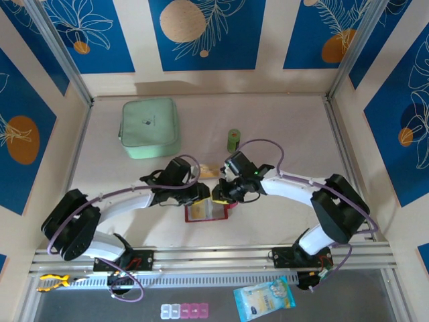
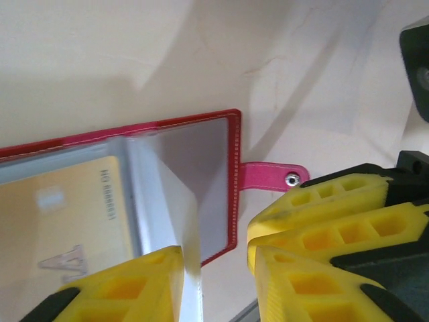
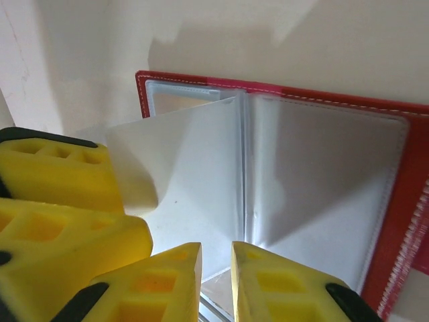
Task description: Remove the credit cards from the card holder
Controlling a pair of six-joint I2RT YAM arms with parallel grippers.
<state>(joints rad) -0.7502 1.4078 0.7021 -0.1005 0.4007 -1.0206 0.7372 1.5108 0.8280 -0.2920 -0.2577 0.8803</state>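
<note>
- The card holder (image 1: 204, 213) is laid open on the table (image 1: 288, 121) near the front edge. It sits directly under both grippers, w/ the L gripper (image 1: 203, 196) at its rear left and the R gripper (image 1: 220, 194) at its rear right.
- L gripper (image 2: 218, 268): jaws are parted, w/ a clear sleeve (image 2: 191, 268) edge standing betw. them against 1 finger.
- R gripper (image 3: 214, 258): a narrow gap is seen and a raised sleeve runs into it. Whether it is pinched cannot be told.
- L wrist view: 1 yellow card (image 2: 67, 208) is seen tucked inside, plus the snap tab (image 2: 268, 176).
- Top view: 1 tan card (image 1: 209, 172) is seen loose just behind the grippers.
- The table is pale beige. A green case (image 1: 149, 127) and a green cylinder (image 1: 233, 139) are set farther back, and the walls (image 1: 201, 33) are panelled in blue w/ leaf prints.
</note>
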